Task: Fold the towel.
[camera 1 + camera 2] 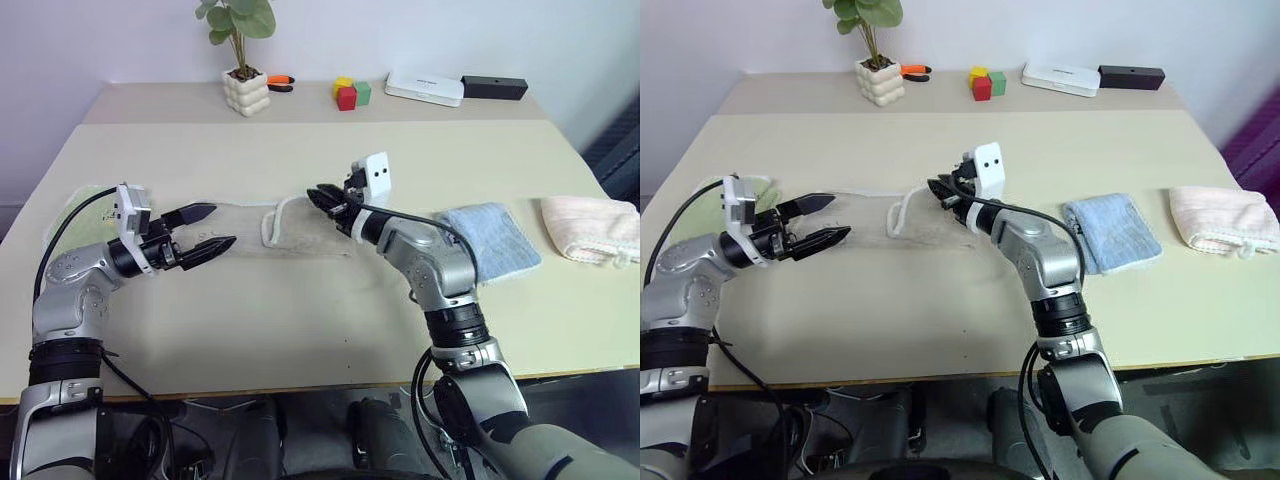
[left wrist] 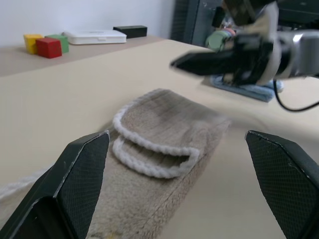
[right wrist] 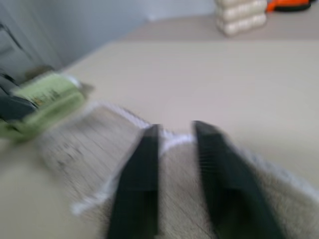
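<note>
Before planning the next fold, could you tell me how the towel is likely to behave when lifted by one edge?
The towel is probably floppy: it lies flat with one end already doubled over. Its thick pile suggests easy gripping, not slipping. It likely drapes and sags rather than holding shape.

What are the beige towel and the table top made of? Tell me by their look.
The towel: soft terry cloth, probably cotton; a fuzzy looped pile and a white corded edge show in the left wrist view. The table: a smooth matte beige top, likely laminate or painted board; it looks flat and even, with no grain visible.
</note>
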Controlling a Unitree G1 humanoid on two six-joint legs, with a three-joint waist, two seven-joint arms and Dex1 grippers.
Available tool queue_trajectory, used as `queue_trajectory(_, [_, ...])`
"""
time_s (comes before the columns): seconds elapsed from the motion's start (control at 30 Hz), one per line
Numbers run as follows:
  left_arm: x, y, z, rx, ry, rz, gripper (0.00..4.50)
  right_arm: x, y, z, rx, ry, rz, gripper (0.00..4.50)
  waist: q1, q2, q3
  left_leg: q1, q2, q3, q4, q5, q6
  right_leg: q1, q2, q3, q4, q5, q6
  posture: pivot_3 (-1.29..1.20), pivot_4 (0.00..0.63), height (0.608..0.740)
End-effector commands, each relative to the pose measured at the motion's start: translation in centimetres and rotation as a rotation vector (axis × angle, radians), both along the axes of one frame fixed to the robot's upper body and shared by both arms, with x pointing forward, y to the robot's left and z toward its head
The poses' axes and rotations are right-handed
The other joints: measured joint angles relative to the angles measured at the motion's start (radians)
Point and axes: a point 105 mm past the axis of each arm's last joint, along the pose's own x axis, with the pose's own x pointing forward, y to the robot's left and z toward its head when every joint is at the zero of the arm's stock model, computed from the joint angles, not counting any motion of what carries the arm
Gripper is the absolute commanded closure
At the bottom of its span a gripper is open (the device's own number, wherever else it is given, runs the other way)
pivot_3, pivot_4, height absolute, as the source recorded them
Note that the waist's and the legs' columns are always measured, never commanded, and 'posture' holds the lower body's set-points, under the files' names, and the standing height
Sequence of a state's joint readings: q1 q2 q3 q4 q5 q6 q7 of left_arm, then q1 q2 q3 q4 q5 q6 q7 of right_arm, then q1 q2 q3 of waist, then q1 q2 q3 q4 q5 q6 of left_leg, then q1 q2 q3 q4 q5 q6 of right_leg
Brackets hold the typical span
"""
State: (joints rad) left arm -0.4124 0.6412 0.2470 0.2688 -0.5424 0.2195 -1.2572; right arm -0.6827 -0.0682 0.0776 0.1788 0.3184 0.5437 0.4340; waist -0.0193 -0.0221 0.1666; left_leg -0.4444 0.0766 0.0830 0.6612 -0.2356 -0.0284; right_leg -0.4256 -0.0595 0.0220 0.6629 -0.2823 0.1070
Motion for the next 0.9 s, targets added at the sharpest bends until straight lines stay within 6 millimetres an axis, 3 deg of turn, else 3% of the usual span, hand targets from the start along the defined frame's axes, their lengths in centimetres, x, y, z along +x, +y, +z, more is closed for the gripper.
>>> queue_trajectory(0.03, [-0.5, -0.6, 0.7, -0.057, -0.017, 0.001, 0.0, -0.2, 0.7, -1.4, -0.053, -0.054, 0.022, 4.44, 0.001, 0.0, 0.0, 0.0, 0.0, 0.0, 0.0, 0.0, 0.0, 0.0, 0.0, 0.0, 0.0, 0.0, 0.0, 0.0, 0.15, 0.735])
queue_trajectory(0.17, [-0.9, -1.0, 0.1, -0.063, -0.004, 0.01, 0.0, -0.3, 0.9, -4.9, -0.147, -0.055, 0.04, 4.44, 0.003, 0.0, 0.0, 0.0, 0.0, 0.0, 0.0, 0.0, 0.0, 0.0, 0.0, 0.0, 0.0, 0.0, 0.0, 0.0, 0.15, 0.735])
queue_trajectory(0.3, [-1.0, -1.1, 0.1, -0.06, -0.002, 0.017, 0.0, -0.5, 1.6, -7.1, -0.196, -0.033, 0.055, 4.44, 0.001, 0.0, 0.0, 0.001, 0.0, 0.0, 0.0, 0.0, 0.0, 0.0, 0.0, 0.0, 0.0, 0.0, 0.0, 0.0, 0.15, 0.735])
queue_trajectory(0.37, [-1.0, -0.9, 0.1, -0.062, 0.0, 0.026, 0.0, -1.0, 2.0, -8.6, -0.312, -0.065, 0.08, 4.44, 0.0, 0.0, -0.001, 0.001, 0.0, 0.0, 0.0, 0.0, 0.0, 0.001, 0.0, 0.0, 0.0, 0.0, 0.0, 0.0, 0.15, 0.735])
queue_trajectory(0.57, [-1.0, -1.0, -0.2, -0.1, 0.025, 0.035, 0.0, -1.3, 2.5, -6.3, -0.255, -0.129, 0.136, 4.44, 0.0, 0.0, -0.001, 0.002, 0.0, 0.0, 0.0, 0.0, 0.0, 0.001, 0.0, 0.0, 0.0, 0.0, 0.0, 0.0, 0.15, 0.735])
queue_trajectory(0.6, [-1.0, -1.0, -0.2, -0.11, 0.03, 0.035, 0.0, -1.3, 2.4, -6.0, -0.248, -0.128, 0.141, 3.92, 0.0, 0.0, -0.001, 0.002, 0.0, 0.0, 0.0, 0.0, 0.0, 0.001, 0.0, 0.0, 0.0, 0.0, 0.0, 0.0, 0.15, 0.735])
queue_trajectory(0.67, [-1.3, -1.5, 0.0, -0.202, 0.072, 0.038, 0.0, -1.3, 2.4, -3.7, -0.191, -0.169, 0.154, 3.2, 0.0, 0.0, -0.001, 0.002, 0.0, 0.0, 0.0, 0.0, 0.0, 0.001, 0.0, 0.0, 0.0, 0.0, 0.0, 0.0, 0.15, 0.735])
queue_trajectory(0.87, [-2.6, -3.0, 0.6, -0.468, 0.197, 0.101, 0.0, -0.7, 1.1, 0.4, -0.147, -0.25, 0.097, 0.02, 0.002, 0.0, -0.001, 0.001, 0.001, 0.0, 0.0, 0.0, 0.0, 0.001, -0.001, 0.0, 0.0, 0.0, 0.0, 0.0, 0.15, 0.735])
queue_trajectory(0.9, [-2.8, -3.0, 0.8, -0.514, 0.215, 0.122, 0.0, -0.4, 0.7, 1.0, -0.129, -0.256, 0.077, 0.02, 0.004, 0.0, -0.001, 0.001, 0.001, -0.001, 0.0, 0.0, 0.0, 0.001, -0.001, 0.0, 0.001, 0.0, 0.0, 0.0, 0.15, 0.735])
